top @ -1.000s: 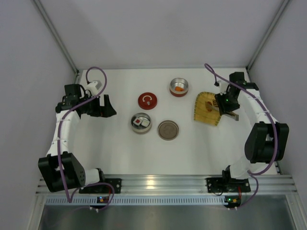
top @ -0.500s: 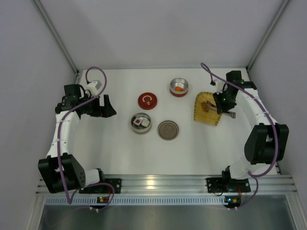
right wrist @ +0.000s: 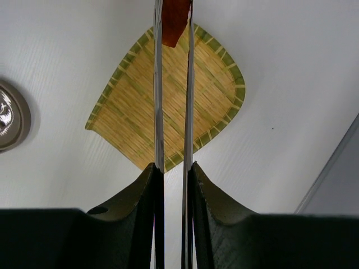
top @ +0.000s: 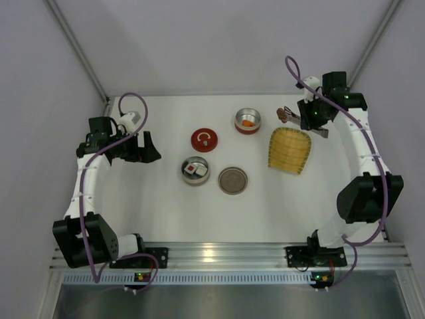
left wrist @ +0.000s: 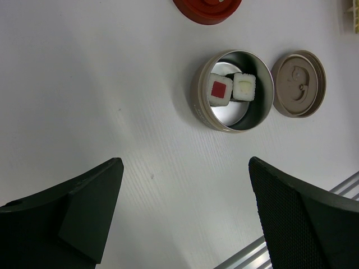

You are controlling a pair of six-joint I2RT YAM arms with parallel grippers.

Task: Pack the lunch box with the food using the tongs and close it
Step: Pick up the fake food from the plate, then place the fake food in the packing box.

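Pinching the slim metal tongs across their 2 arms, the right pincer is pressed together on them, and the tong tips in turn clamp a small reddish piece of food, which hangs above the table near the far edge of the yellow woven mat. That piece looks light and soft, and probably a little slick, so the thin springy arms likely need steady, modest pressure: too little and it could slide out of the tips, too much and it may squash. Taking hold across its middle, as the tips appear to do, seems the safest grip. The tongs themselves are stiff lengthwise but flex sideways, so holding them well away from the joined end lets the squeeze reach the tips. The left pincer is spread wide and holds nothing, hovering over the table near an open round tin that contains 2 small white rolls, 1 with a red centre. A tan lid lies just beside that tin.
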